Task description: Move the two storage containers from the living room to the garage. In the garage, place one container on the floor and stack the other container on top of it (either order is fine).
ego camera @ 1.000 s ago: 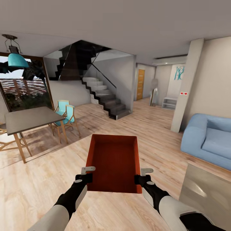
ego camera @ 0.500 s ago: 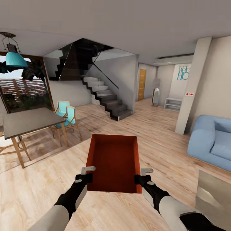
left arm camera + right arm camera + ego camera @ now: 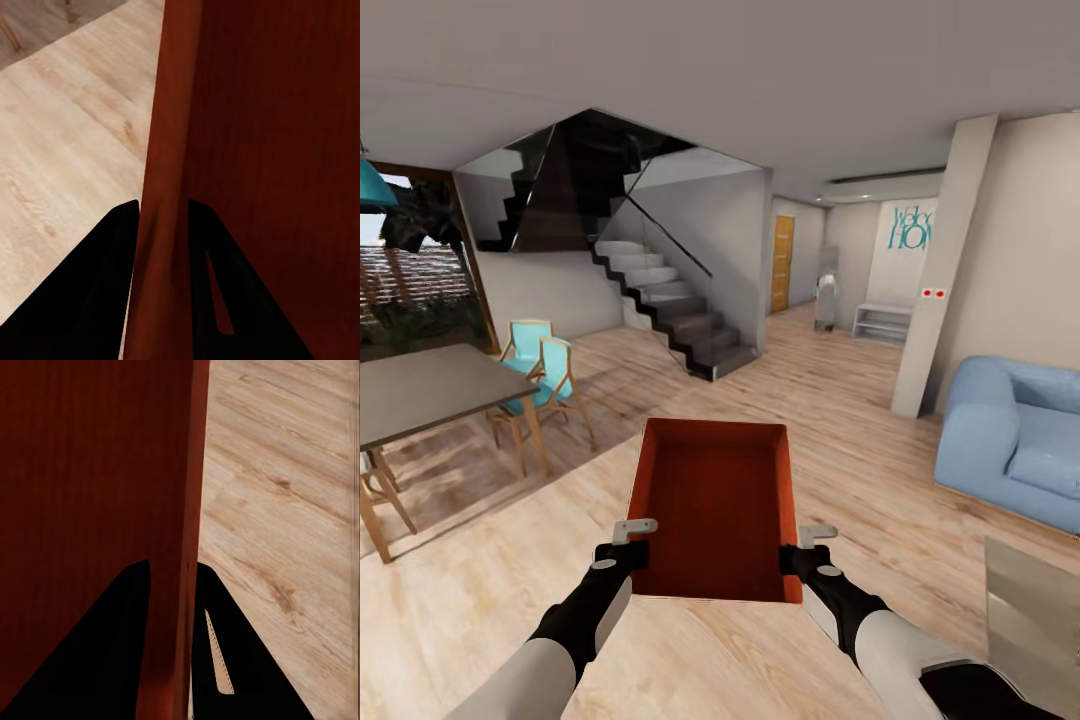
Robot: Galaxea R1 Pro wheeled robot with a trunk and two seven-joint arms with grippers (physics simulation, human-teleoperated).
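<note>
Bin (image 3: 715, 510) held level between both arms, long axis pointing ahead, left gripper (image 3: 628, 545) clamped on its left wall, right gripper (image 3: 800, 550) on its right.

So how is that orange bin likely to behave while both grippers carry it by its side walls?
The storage container probably carries light: it is empty and thin-walled. The walls may flex, since the left gripper and right gripper each pinch just one thin rim. Held at its near end only, the far end could sag or swing on turns.
</note>
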